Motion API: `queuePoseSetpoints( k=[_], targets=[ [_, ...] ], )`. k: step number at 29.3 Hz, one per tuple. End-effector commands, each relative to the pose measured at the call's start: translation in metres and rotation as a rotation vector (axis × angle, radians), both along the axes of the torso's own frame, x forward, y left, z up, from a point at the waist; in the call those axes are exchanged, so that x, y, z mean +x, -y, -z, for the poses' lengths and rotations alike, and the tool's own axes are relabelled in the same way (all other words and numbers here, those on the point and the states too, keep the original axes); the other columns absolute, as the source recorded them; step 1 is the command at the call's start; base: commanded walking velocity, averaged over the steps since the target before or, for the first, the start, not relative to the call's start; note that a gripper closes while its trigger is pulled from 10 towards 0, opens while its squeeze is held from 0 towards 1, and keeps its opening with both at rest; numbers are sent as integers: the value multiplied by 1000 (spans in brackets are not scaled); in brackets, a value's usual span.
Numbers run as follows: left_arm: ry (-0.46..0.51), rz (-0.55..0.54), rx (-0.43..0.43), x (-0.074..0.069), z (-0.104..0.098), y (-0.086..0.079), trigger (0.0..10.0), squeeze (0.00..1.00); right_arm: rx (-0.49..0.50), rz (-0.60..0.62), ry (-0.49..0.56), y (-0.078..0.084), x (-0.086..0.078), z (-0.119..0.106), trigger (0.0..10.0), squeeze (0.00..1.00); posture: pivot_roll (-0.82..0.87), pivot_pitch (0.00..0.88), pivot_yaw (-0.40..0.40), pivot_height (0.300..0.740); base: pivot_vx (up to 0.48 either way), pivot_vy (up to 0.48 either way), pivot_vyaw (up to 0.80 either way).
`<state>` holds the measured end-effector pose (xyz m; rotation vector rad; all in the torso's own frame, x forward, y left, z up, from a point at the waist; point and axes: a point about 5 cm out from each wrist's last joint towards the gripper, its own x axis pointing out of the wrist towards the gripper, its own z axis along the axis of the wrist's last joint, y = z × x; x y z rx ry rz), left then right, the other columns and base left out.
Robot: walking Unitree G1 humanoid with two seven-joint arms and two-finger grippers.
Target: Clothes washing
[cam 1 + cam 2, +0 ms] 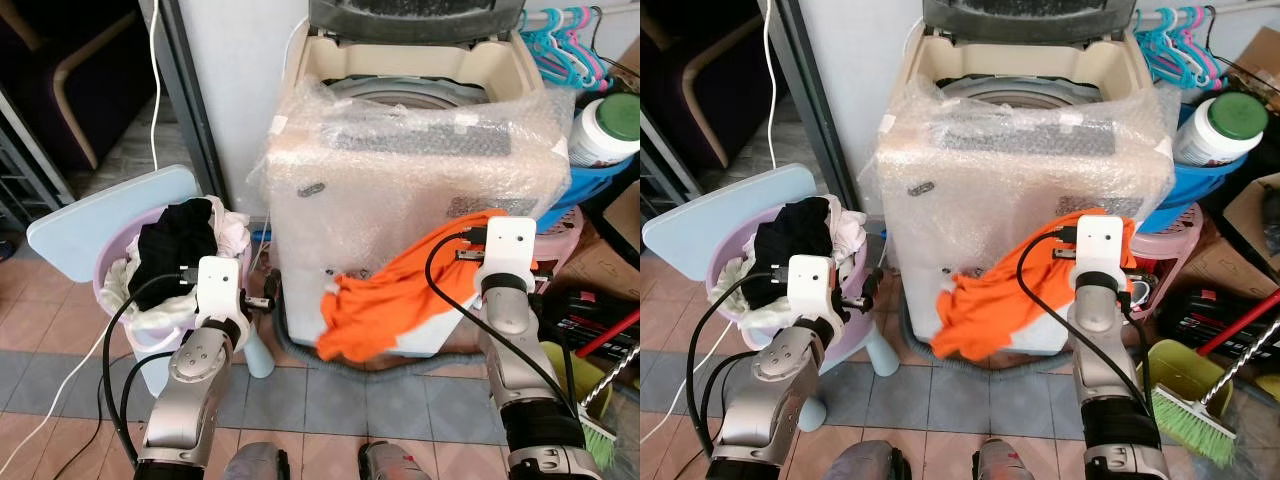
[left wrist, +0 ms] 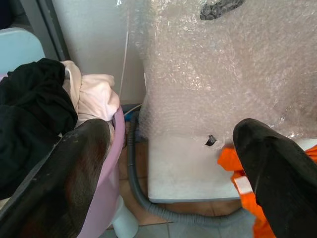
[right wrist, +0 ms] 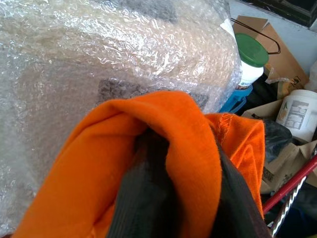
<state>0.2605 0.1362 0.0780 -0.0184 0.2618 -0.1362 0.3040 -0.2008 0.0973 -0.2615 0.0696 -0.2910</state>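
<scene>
Right pincer [image 3: 168, 198]: pressed together on a bunched fold of the orange garment [image 1: 385, 300], cloth wrapped over both black fingers.
Right arm pose: forearm raised near-upright at the near right, wrist lifted level with the washer's front panel, cable looping off to its left.
Orange garment: hanging from the right pincer, draped down and to the left across the lower front of the washing machine [image 1: 420, 160], well clear of the open tub.
Handling, judged: soft, light, limp cloth; no shape of its own, likely to trail and snag on the bubble wrap [image 1: 400, 190] when lifted; not fragile.
Where to hold, judged: a gathered bunch near the top, as now; a higher lift needed so the loose tail clears the rim.
Left pincer [image 2: 173, 163]: spread wide, holding nothing, pointed at the gap between basket and washer.
Left arm pose: bent at the near left, wrist low and level, beside the basket's right side.
Laundry basket [image 1: 135, 330]: lilac, left of the washer, heaped with a black garment [image 1: 175, 240] and white clothes [image 1: 232, 228].
Drain hose [image 2: 136, 183]: grey, on the tiled floor at the washer's foot.
Washing machine: top-loader, lid up, body wrapped in bubble wrap, straight ahead.
Far right: white jar with green lid [image 1: 610, 130] in a blue tub, teal hangers [image 1: 560, 45] behind.
</scene>
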Motion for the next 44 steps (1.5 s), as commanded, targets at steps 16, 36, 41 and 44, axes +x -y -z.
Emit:
queuePoseSetpoints(
  k=[16, 36, 41, 44],
  targets=[
    [49, -25, 73, 2, -6, -6, 10000, 0, -3, -174, 76, -20, 3, -16, 10000, 0, -42, 58, 34, 740, 0, 0, 0],
    [34, -95, 106, 4, 0, -11, 10000, 0, 16, -285, 79, -34, 3, -14, 10000, 0, -43, 30, 35, 740, 0, -354, 185],
    [51, -120, 97, 3, 0, -20, 10000, 0, -3, -336, 92, -41, -3, -15, 10000, 0, -40, 13, 41, 740, 0, 0, 0],
    [69, -124, 125, 4, -1, -22, 10000, 0, 6, -334, 94, -41, -5, -14, 10000, 0, -40, 10, 41, 740, 0, 0, 0]
  ],
)
